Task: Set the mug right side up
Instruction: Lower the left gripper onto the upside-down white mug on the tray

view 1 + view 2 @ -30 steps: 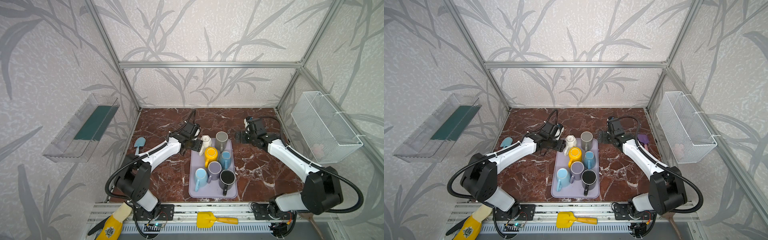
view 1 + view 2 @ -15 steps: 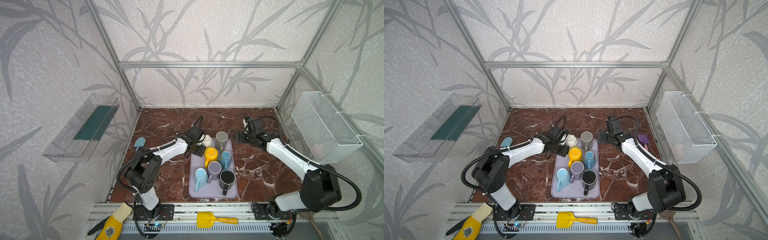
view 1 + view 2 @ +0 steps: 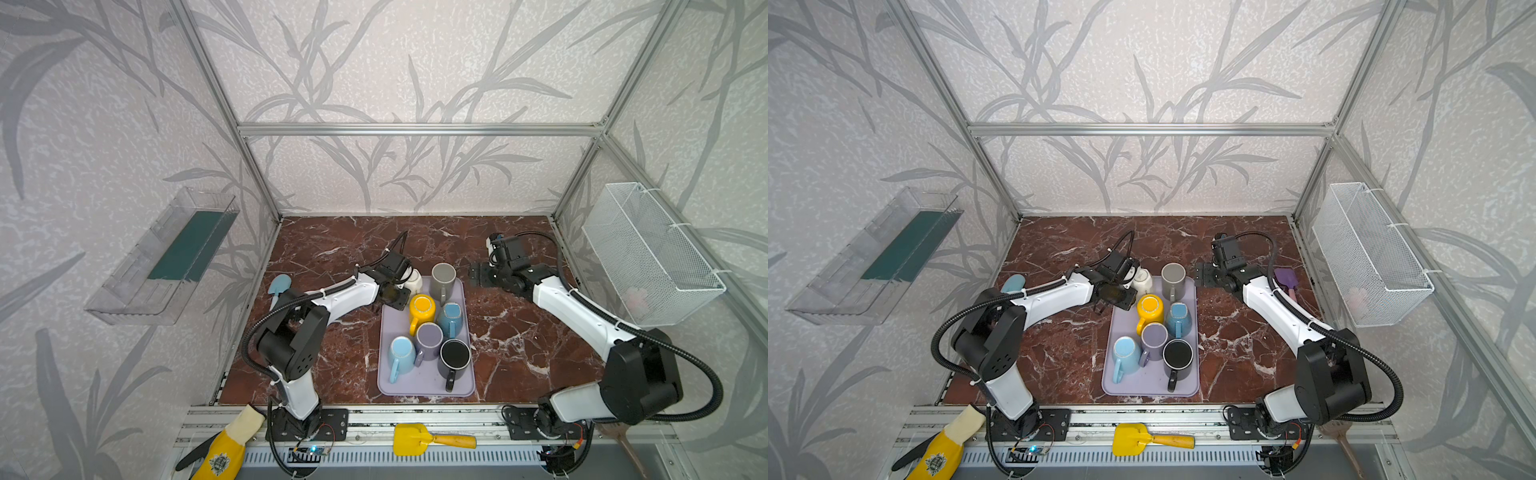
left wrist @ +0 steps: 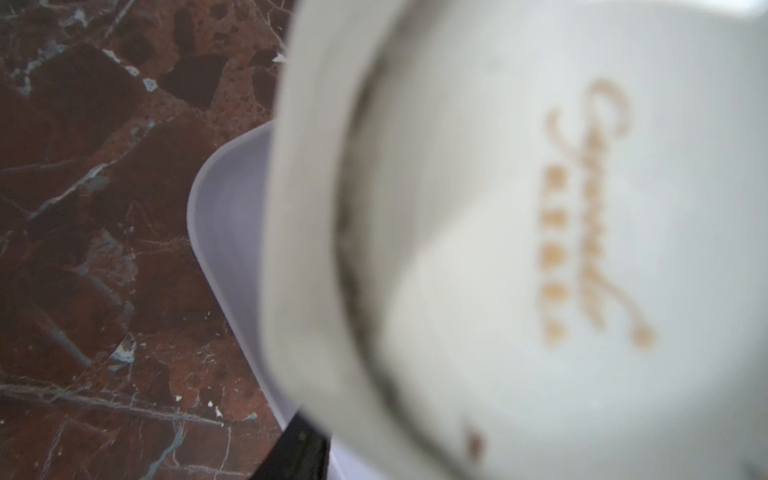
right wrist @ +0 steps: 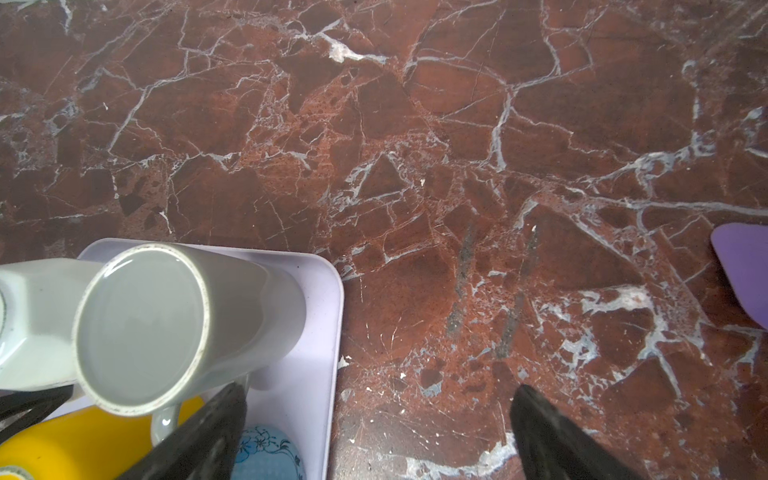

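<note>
The white mug (image 3: 413, 279) is sitting base-up at the far left corner of the tray (image 3: 419, 384), long axis roughly upright. Your left gripper (image 3: 402, 286), the nearer one, is meeting it from the left. The mug's base is filling the left wrist view and hiding the fingers, so its grip cannot be told. Your right gripper (image 5: 378, 388) is hanging spread wide beside the tray's far right corner.

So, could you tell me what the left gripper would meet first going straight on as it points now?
The white mug: its upturned base fills the left wrist view ahead of the left gripper, at a corner of the tray. Whether the jaws touch it is unclear.
</note>
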`<action>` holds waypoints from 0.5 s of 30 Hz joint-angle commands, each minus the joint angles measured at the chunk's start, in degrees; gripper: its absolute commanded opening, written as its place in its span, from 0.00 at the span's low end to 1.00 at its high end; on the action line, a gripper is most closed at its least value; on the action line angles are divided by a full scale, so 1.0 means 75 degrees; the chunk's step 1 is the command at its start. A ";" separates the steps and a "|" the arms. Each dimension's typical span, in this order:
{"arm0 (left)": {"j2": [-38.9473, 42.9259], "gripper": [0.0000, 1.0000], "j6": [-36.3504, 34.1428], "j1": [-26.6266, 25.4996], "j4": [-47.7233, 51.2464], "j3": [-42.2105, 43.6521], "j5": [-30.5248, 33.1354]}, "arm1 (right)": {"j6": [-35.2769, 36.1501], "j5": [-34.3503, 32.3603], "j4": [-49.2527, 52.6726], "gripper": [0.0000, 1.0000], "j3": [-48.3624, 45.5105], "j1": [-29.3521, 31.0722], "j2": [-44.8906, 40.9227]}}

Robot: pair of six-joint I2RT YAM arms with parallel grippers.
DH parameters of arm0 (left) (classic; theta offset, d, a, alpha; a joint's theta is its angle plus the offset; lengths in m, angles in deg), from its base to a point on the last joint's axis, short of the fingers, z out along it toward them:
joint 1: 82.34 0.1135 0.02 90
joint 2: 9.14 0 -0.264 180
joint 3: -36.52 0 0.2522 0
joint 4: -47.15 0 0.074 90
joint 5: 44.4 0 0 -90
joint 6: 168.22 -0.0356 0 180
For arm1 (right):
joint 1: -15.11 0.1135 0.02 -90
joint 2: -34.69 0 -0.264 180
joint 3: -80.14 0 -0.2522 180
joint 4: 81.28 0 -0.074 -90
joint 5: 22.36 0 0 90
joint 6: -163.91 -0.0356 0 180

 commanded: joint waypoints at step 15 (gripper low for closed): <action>-0.0229 0.02 -0.0001 -0.0112 0.0108 -0.0420 0.0369 | 0.0029 -0.0172 0.0171 0.97 0.0115 0.0165 0.0019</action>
